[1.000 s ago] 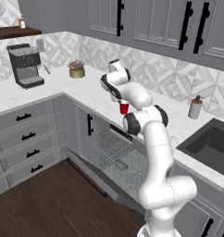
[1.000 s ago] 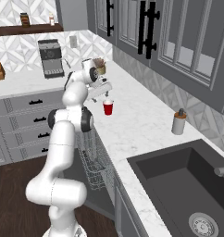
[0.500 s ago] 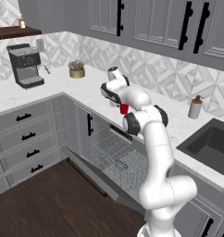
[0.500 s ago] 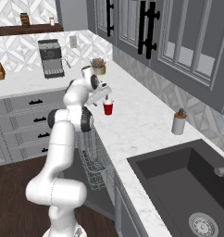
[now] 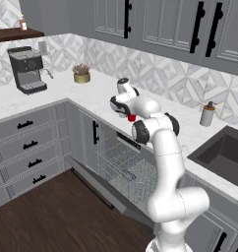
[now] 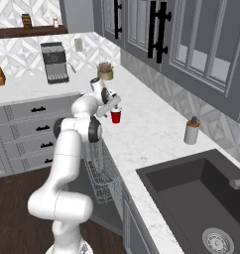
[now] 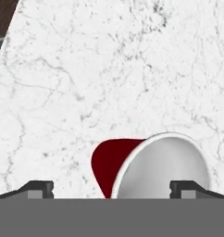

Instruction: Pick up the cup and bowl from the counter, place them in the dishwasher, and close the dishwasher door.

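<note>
Nearest the base, the dishwasher door (image 5: 99, 189) lies dropped open over the dark wood floor (image 5: 52, 221), with the grey wire rack (image 5: 122, 165) of the dishwasher (image 6: 99, 171) drawn out above it, just under the front edge of the surface (image 6: 142, 136). Above that edge the white arm folds over, and the hand (image 6: 111, 105) hangs low over the cup (image 6: 115, 116), its fingers spread wide. In the hand view the two dark fingertips (image 7: 40, 189) stand well apart, the right one over the cup (image 7: 151, 166), which sits off to the right with its white inside showing and its red wall to one side; the tips are clear of it, pinching nothing. The cup stands upright on the marble close to the front edge, above the open dishwasher. Bare marble runs around it toward the back wall. Farther along the surface a soap dispenser (image 6: 192, 130) stands near the dark sink (image 6: 201, 198). A small potted plant (image 5: 82, 74) sits toward the far corner, and the coffee machine (image 5: 26, 70) stands beyond it on the side run.
</note>
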